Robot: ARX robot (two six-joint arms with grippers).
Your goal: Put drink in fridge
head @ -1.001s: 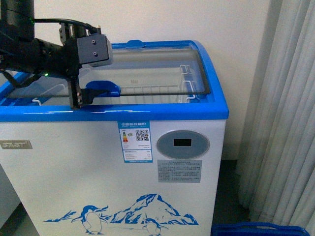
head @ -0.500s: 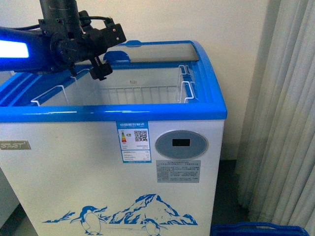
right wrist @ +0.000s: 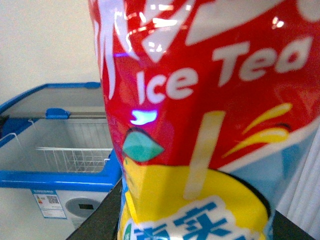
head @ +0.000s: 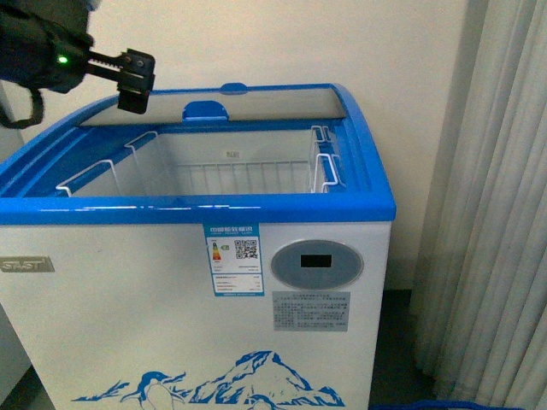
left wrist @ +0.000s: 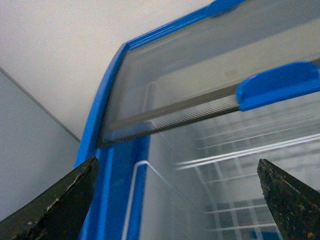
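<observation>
The glass lid [head: 256, 101] of the fridge [head: 197, 207] has been slid to the back within the last second. A second ago most of the opening was covered by it, with the left gripper [head: 134, 82] at its blue handle [head: 208, 109]. Now the handle is seen at the rear edge, and the white wire baskets [head: 231, 162] inside are laid bare. The left gripper has been raised off the handle and is held above the rear left corner. In the left wrist view its fingers [left wrist: 55, 200] are spread wide, with nothing between them.

The drink [right wrist: 200, 125] is not yet in the fridge. It is clasped by the right gripper [right wrist: 195, 230] and fills the right wrist view, with the open fridge seen well apart behind it.

The opening step can be judged complete. What is left is for the drink to be carried over the blue rim and lowered into a basket, with the left arm kept clear of that path.
</observation>
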